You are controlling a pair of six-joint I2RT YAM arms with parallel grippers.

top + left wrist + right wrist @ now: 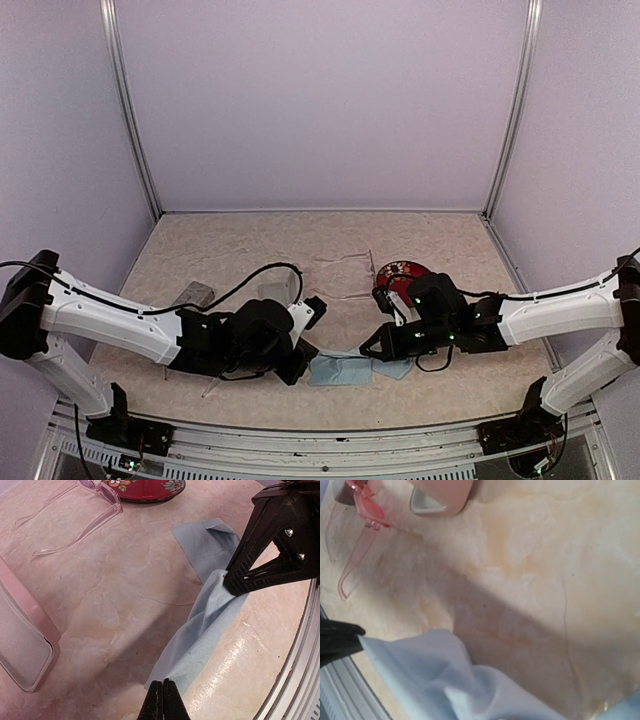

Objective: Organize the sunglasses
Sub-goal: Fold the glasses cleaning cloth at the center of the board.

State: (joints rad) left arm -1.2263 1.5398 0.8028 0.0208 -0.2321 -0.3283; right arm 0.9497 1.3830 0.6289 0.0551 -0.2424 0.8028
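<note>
Black fingertips of the left hand [162, 700] sit at the bottom edge of the left wrist view, pressed tight together on the near edge of a light-blue cloth [200, 635]. From there the cloth rises in a twisted band toward the right of the frame. The right hand [231, 582] pinches it there, its black jaws closed on a bunched fold. Beyond that pinch, the rest of the cloth lies flat on the beige marbled worktop [125, 590].

Farther out, at the upper left of the same view, the pale clear-pinkish sunglasses [109, 499] rest on the worktop. Their long slim arms are unfolded and run down toward the left. Their front lies just beside a dark red floral plate [150, 489] at the top edge. An oblong pink case [25, 640] fills the left edge, well apart from the cloth.

In the right wrist view, the translucent red-pink sunglasses [367, 507] lie in the upper left corner, arms open and pointing down the frame.

From above, both hands meet at the lower middle with the cloth between them. A grey oblong case [192, 293] lies at the left, behind the left arm.
</note>
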